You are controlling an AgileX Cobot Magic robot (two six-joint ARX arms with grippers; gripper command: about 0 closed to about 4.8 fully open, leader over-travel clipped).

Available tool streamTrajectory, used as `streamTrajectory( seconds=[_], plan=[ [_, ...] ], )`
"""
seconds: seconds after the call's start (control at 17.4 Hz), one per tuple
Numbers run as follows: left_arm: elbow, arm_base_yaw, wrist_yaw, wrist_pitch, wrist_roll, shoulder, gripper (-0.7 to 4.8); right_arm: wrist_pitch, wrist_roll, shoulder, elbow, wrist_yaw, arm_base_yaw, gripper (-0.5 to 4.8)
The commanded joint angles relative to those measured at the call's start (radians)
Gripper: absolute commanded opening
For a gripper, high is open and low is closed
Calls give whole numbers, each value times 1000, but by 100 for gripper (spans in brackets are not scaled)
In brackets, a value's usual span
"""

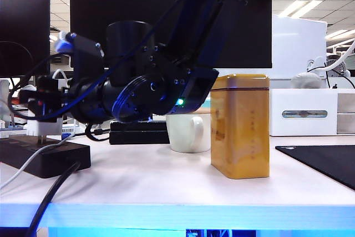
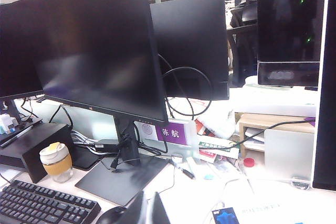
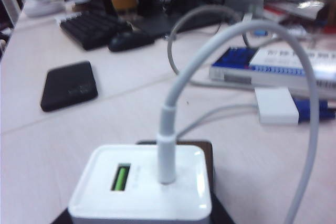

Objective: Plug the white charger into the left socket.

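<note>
Nearest object: the white charger point(image 3: 140, 183) fills the foreground of the right wrist view, top face up, cable point(image 3: 231, 40) rising from its port and looping away.
Charger position: upright on the black power strip point(image 1: 41, 156) at the far left of the bench point(image 1: 166, 176) in the exterior view; a sliver of prong seems visible beneath the body, so it looks not fully seated. Which opening is the left socket cannot be told.
Key relation: the charger sits between the right claw's fingers, its prong axis vertical, in line with the strip, so the coming move is judged a straight downward press.
Nearer arm: right; its arm reaches across the view to the left end.
Right claw state: the fingers are closed on the charger, gripping it.
Right arm pose: forearm roughly level, wrist also roughly level over the strip.
Left claw point(image 2: 140, 209): jaws together, holding nothing, raised and facing desk monitors, well away from the charger.
</note>
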Motion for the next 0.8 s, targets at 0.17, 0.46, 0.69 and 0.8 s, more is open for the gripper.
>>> streamTrajectory(
  seconds=[0.17, 0.46, 0.69, 0.8],
  plan=[
    [4, 0, -5, 9, 8, -3, 26, -73, -9, -19, 1, -10, -2, 206],
    [3, 0, 168, -157, -50, 8, 21, -158, -9, -19, 1, -10, 23, 205],
    [3, 0, 404, -315, -24, 92, 27, -114, -9, -19, 2, -10, 27, 205],
    [1, 0, 407, -383, -60, 125, 6, -114, -9, -19, 2, -10, 28, 205]
  ],
)
